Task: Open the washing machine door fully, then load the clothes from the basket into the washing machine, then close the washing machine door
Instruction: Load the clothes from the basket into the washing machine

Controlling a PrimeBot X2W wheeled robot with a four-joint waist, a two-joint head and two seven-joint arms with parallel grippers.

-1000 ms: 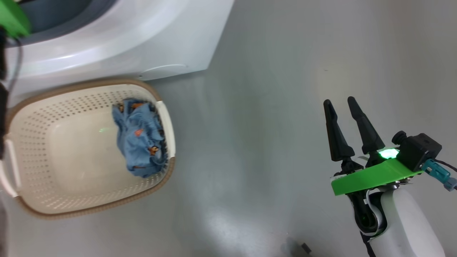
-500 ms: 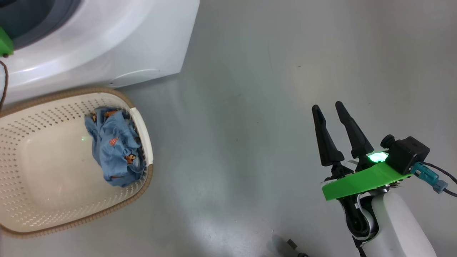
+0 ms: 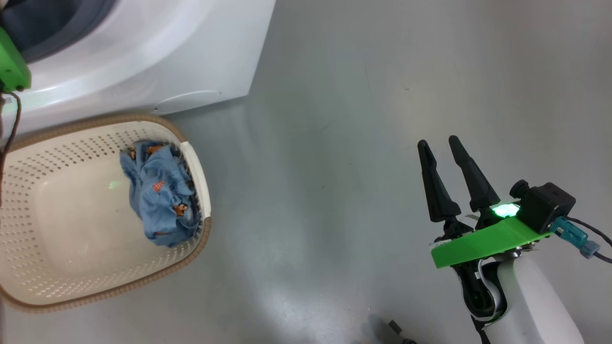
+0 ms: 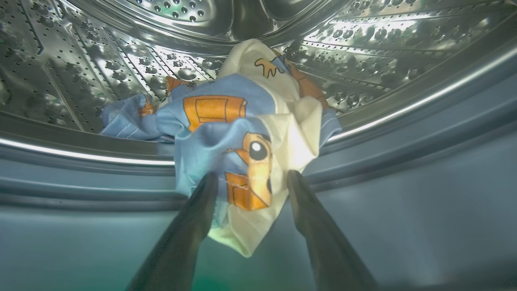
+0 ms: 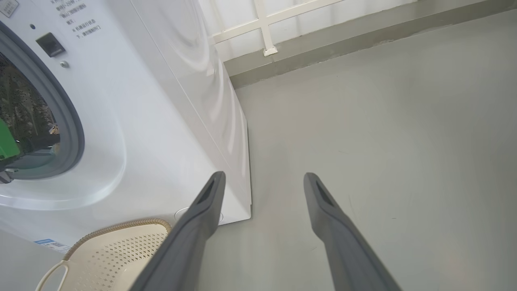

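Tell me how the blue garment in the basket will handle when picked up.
The garment lies crumpled against the basket wall, so it will likely be floppy and sag from a pinch. It looks thin and small, so probably light. Soft folds should grip easily, not slip or roll.

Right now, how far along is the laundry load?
Done: the washing machine is open, and one printed garment lies on the drum lip, its tail hanging over the grey seal. In hand: the left gripper stands open around that tail; the right gripper idles open over the floor. Left: the blue garment in the basket, then closing the door.
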